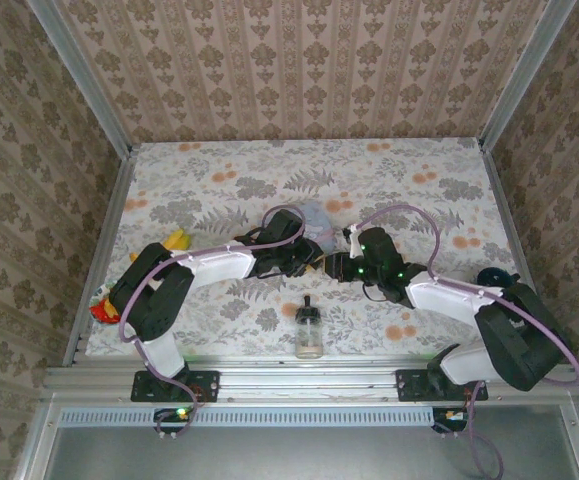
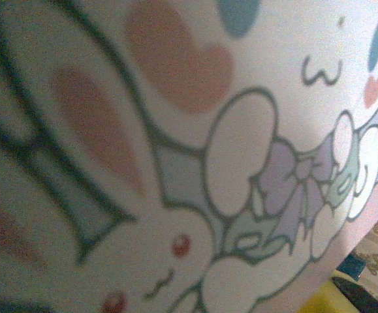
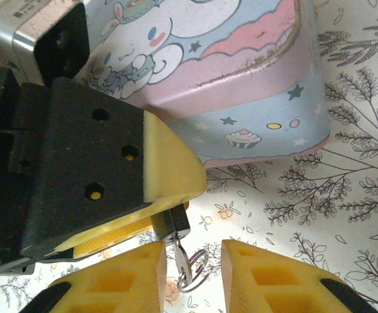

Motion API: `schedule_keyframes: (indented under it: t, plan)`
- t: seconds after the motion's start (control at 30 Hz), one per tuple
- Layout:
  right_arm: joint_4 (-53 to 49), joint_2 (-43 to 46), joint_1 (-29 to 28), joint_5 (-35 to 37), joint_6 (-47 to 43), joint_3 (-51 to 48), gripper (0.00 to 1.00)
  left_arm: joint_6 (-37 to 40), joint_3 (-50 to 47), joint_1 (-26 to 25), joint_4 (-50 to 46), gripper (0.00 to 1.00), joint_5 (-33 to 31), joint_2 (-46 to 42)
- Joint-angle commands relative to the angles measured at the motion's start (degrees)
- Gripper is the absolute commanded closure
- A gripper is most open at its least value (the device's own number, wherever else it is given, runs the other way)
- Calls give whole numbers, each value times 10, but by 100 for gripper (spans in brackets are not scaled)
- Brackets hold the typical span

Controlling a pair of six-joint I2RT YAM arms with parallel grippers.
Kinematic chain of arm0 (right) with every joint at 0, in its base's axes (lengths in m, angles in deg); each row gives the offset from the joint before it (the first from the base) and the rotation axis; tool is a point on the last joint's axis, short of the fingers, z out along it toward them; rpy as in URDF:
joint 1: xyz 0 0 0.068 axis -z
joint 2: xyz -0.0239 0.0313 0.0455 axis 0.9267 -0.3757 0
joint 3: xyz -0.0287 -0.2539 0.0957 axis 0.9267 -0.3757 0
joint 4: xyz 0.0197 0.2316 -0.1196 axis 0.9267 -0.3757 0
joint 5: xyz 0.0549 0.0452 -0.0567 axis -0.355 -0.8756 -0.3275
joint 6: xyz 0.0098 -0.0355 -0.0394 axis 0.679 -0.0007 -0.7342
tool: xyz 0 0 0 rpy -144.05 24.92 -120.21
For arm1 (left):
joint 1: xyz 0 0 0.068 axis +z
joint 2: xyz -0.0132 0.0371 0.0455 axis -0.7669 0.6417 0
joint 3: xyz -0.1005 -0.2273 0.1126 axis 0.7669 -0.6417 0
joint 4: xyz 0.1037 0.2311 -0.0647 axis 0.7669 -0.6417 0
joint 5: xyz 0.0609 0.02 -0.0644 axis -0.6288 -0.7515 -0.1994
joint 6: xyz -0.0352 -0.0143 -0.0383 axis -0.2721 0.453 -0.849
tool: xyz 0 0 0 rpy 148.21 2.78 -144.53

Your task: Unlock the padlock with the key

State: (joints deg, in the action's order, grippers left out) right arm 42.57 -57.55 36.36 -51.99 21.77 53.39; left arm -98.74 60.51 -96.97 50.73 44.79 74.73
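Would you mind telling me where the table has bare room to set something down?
Free: the far strip of table behind the tin, and the near patch between the bottle and left arm. Crowded: the centre, where the left gripper holds the padlock by the open right gripper.

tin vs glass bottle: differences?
The tin is opaque pale blue with cartoon prints; the glass bottle is clear with a black cap. The tin is wide and low, the bottle narrow and upright. The tin lies mid-table, the bottle near the front edge. Both rest on the floral table.
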Motion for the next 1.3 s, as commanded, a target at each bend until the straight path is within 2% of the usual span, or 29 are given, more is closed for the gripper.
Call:
schedule_keyframes:
  t: [0.0, 0.2, 0.37, 0.67, 0.8, 1.27]
  plan:
    - [39, -28, -3, -22, 25, -5, 73, 0, 4, -2, 14, 85, 25, -23]
    - [60, -59, -2, -34, 43, 0, 77, 1, 4, -2, 14, 85, 25, -24]
    - [86, -71, 3, -46, 68, -6, 89, 1, 4, -2, 14, 85, 25, -24]
    - [134, -91, 18, -77, 137, -27, 91, -2, 3, -2, 23, 85, 25, -24]
    - [189, -116, 25, -93, 200, -41, 100, -1, 1, -2, 27, 85, 25, -24]
    - [489, -269, 60, -163, 507, -65, 100, 3, 0, -5, 47, 84, 27, -21]
